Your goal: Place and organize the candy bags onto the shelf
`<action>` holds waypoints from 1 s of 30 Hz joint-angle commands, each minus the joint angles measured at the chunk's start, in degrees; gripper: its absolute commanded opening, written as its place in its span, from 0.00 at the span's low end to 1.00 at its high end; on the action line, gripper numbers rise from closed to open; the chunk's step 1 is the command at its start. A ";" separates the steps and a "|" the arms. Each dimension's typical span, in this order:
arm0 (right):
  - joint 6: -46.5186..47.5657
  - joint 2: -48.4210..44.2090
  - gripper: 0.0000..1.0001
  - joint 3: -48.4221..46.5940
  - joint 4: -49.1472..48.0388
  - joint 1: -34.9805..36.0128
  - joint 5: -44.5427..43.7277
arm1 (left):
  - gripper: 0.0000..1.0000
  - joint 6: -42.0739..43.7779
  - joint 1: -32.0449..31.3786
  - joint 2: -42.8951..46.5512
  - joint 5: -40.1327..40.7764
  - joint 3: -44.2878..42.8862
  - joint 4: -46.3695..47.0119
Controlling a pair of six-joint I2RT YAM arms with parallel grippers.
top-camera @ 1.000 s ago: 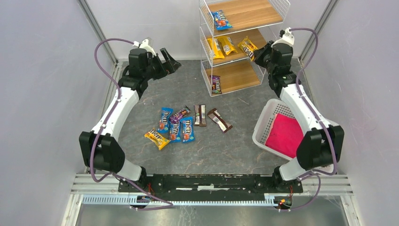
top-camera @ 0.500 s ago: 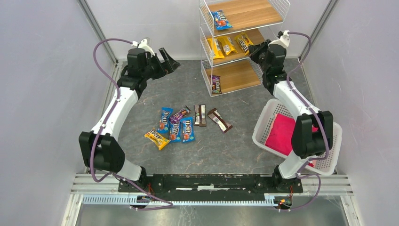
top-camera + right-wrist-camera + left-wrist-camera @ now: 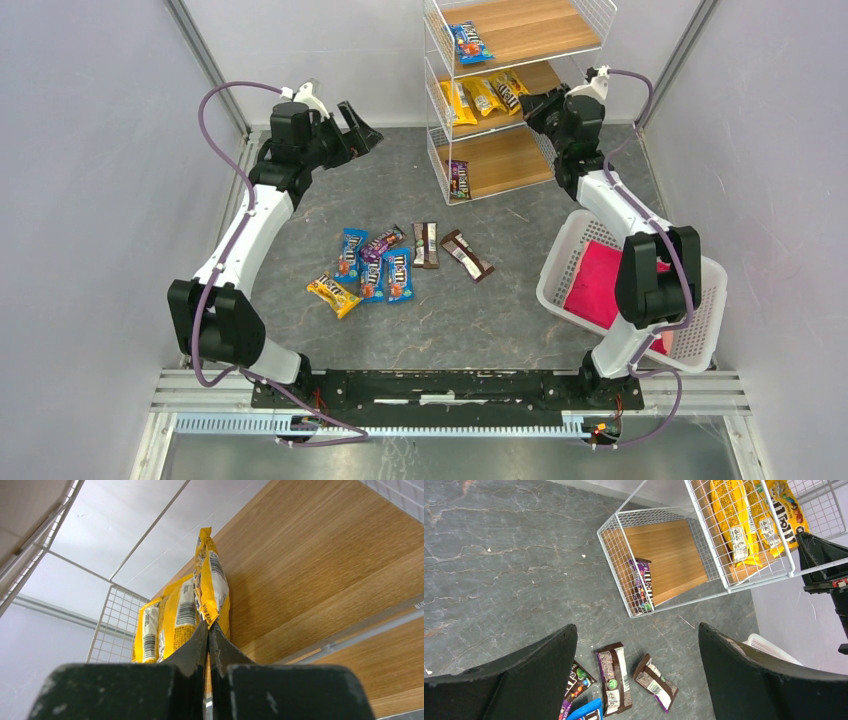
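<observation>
The shelf [image 3: 545,25] stands at the back. My right gripper [image 3: 531,101] is shut on a yellow candy bag [image 3: 511,90] and holds it on edge inside the middle tier, next to two other yellow bags [image 3: 470,98]. In the right wrist view the jaws [image 3: 208,625] pinch the bag's [image 3: 212,582] end seam above the wooden tier [image 3: 325,565]. A blue bag [image 3: 468,42] lies on the top tier, a purple one [image 3: 459,178] on the bottom tier. Several bags lie on the floor [image 3: 385,265]. My left gripper [image 3: 362,128] is open and empty, high at the back left.
A white lattice basket [image 3: 560,262] with a pink cloth [image 3: 598,285] sits at the right, under my right arm. In the left wrist view two brown bags [image 3: 614,682] lie below the open jaws [image 3: 636,630], and the shelf's bottom tier [image 3: 664,540] shows.
My right gripper has moved left into the middle tier, carrying the yellow bag beside the other two. The left arm has not moved.
</observation>
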State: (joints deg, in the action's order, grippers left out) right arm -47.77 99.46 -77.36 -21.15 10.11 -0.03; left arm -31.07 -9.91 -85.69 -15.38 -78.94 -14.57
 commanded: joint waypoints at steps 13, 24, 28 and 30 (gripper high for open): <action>1.99 -0.02 0.34 -0.02 -1.35 -0.17 2.67 | 0.96 -0.70 0.60 0.55 -1.58 -1.35 2.35; 12.25 -9.95 0.70 5.31 9.01 -1.17 1.56 | 0.96 -0.66 0.60 0.28 -1.46 -1.32 2.35; 17.45 -20.44 0.87 16.70 10.66 -0.82 5.76 | 0.96 -0.57 0.60 0.01 -1.41 -1.29 2.34; 19.44 -25.54 0.91 23.60 10.59 0.08 8.06 | 0.96 -0.51 0.60 0.07 -1.23 -1.30 2.33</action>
State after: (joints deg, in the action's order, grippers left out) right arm -35.24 83.09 -63.55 -13.06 9.19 3.55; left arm -31.09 -9.61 -85.71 -15.62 -78.94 -14.44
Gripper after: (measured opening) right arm 0.883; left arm 0.961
